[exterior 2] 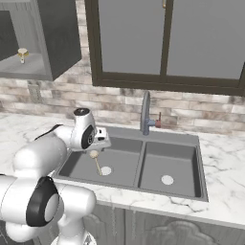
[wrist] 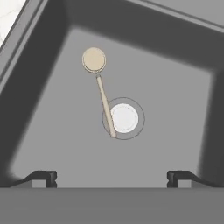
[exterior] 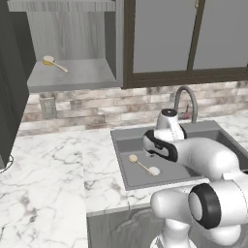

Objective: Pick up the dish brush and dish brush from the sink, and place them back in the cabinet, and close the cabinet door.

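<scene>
1. Your gripper [wrist: 112, 177] hangs over the left basin of the sink [exterior 2: 201, 158] with its jaws spread wide and nothing between them; the two dark fingertips [wrist: 43, 177] stand well apart at the bottom of the hand view.
2. Straight below the hand you see one dish brush [wrist: 101, 89] lying flat on the dark grey basin floor. It has a round, pale cream-tan head and a thin light wooden handle.
3. The end of that handle overlaps the rim of the white round drain disc [wrist: 124, 118], while the head lies off to one side of it, nearer the basin wall.
4. From the right base view, the same brush [exterior 2: 95, 160] sits in the left basin with its head toward the back wall and its handle running to the drain.
5. Behind the basins the curved steel tap [exterior 2: 146, 112] rises against the brick wall.
6. Further up and to the left, the grey wood-grain wall cabinet [exterior: 72, 36] stands open.
7. On its flat grey shelf [exterior: 72, 75] lies the second dish brush [exterior: 54, 63], the same cream head and wooden handle, near the left side.
</scene>
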Tool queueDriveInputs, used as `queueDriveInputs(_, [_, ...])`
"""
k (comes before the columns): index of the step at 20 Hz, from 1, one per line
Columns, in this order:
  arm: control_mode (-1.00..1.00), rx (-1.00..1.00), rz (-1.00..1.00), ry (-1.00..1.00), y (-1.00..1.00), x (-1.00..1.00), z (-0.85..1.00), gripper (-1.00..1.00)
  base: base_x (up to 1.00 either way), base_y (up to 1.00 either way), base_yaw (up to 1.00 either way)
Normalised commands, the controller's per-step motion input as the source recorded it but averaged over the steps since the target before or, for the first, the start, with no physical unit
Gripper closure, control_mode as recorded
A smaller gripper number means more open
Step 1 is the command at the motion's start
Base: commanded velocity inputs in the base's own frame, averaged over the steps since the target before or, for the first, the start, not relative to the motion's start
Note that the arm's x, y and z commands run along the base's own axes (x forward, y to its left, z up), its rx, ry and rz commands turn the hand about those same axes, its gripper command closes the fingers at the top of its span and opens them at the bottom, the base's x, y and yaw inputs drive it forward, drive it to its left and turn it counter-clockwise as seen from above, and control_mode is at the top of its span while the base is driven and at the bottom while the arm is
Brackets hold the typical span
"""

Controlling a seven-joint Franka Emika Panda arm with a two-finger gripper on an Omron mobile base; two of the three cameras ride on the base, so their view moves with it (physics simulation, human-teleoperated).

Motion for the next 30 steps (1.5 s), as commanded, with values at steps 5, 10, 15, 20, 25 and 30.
queueDriveInputs(5, [-1.00,0.00,0.00,0.00,0.00,0.45,-0.27,-1.00,0.00,0.00,0.00])
queueDriveInputs(10, [-1.00,0.00,0.00,0.00,0.00,0.41,-0.29,-1.00,0.00,0.00,0.00])
queueDriveInputs(15, [-1.00,0.00,0.00,0.00,0.02,0.32,-0.30,-1.00,0.00,0.00,0.00])
queueDriveInputs(20, [-1.00,0.00,0.00,0.00,0.06,0.16,-0.32,-1.00,0.00,0.00,0.00])
queueDriveInputs(25, [-1.00,0.00,0.01,0.00,0.07,0.11,-0.37,-1.00,0.00,0.00,0.00])
queueDriveInputs(30, [-1.00,0.00,0.01,0.00,0.08,0.02,-0.33,-1.00,0.00,0.00,0.00])
